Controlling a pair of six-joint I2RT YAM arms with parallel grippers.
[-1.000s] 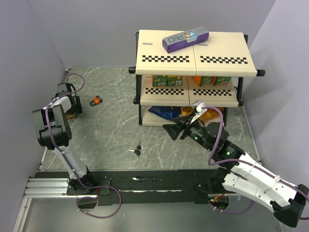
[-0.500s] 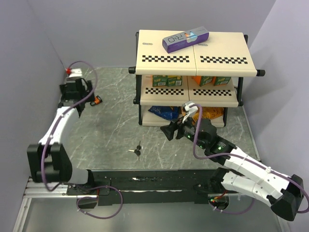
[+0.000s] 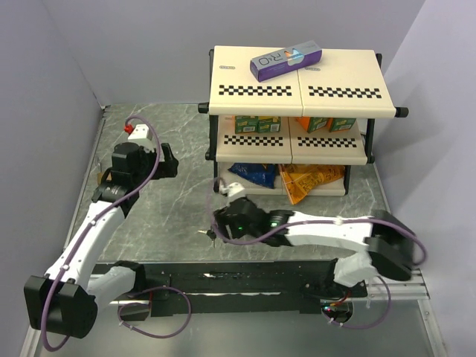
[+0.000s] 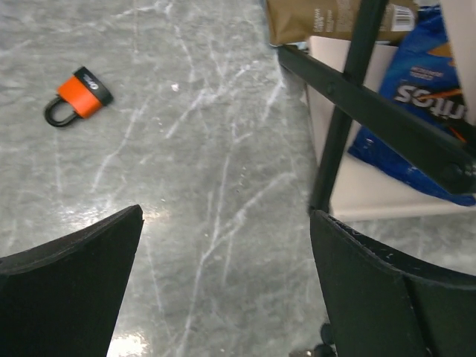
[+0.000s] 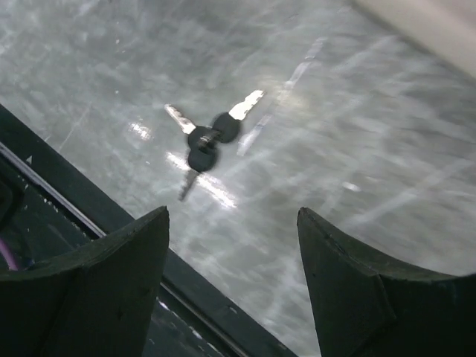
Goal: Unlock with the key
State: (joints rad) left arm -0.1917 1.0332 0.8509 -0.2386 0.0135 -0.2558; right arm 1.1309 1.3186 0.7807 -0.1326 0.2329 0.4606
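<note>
Keys [image 5: 204, 143] lie flat on the grey marbled surface [image 3: 171, 216], a small bunch with black heads joined in the middle and thin silver blades splayed outward. They sit close to the near edge, just beyond the black rail [image 3: 245, 271] that carries the arm bases.

My right pincer [image 5: 232, 217] hangs over them with its fingers spread wide and nothing between them. In the wrist view the bunch lies ahead of the fingertips, apart from both. From above, the right arm reaches low across the surface toward the left.

My left pincer [image 4: 225, 222] is spread wide too and holds nothing. Its wrist camera shows the orange-and-black padlock [image 4: 78, 97] lying on its side on the surface, well apart from the fingers. To that camera's right stands a black leg of the shelf rack [image 4: 338, 141], with a blue snack bag [image 4: 416, 97] on the lowest shelf.
</note>
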